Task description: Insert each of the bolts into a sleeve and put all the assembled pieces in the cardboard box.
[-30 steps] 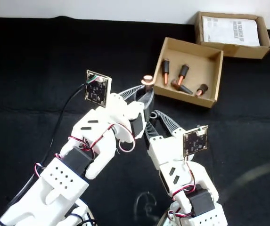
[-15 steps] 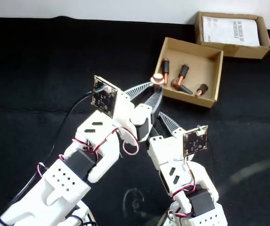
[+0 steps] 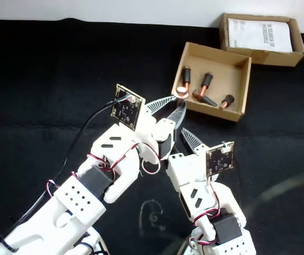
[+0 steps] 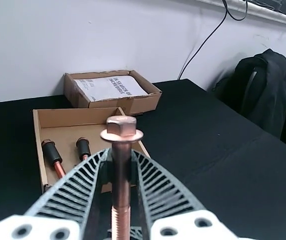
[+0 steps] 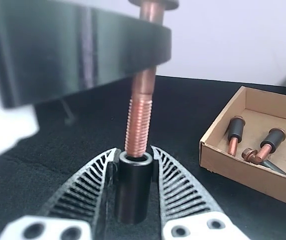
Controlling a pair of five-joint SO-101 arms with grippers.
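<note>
Since a second ago my left arm has swung toward 2 o'clock, carrying the bolt (image 3: pixel 182 90) from short of the cardboard box (image 3: pixel 218 51) until its head now overlaps the box's 9 o'clock wall in the high view; my right arm has kept its place.

My left jaws are closed on the bolt's shank, just under the flanged hex head, and hold it upright; my right jaws are clamped round the black sleeve (image 5: pixel 135 187), also upright, directly beneath; the bolt's threaded tip sits at the sleeve's mouth, and how far in it reaches I cannot tell; both pieces hang over the black tabletop (image 3: pixel 45 79) at about 8 o'clock from the box.

Counting: one bolt in my left jaws; one sleeve in my right; four assembled pieces lying in the cardboard box, two side by side toward its 10 o'clock corner, one slanted near the middle, one at its 4 o'clock corner; two boxes in all, the second box (image 3: pixel 298 38) at 1 o'clock from the first, holding one printed sheet (image 3: pixel 259 34).
</note>
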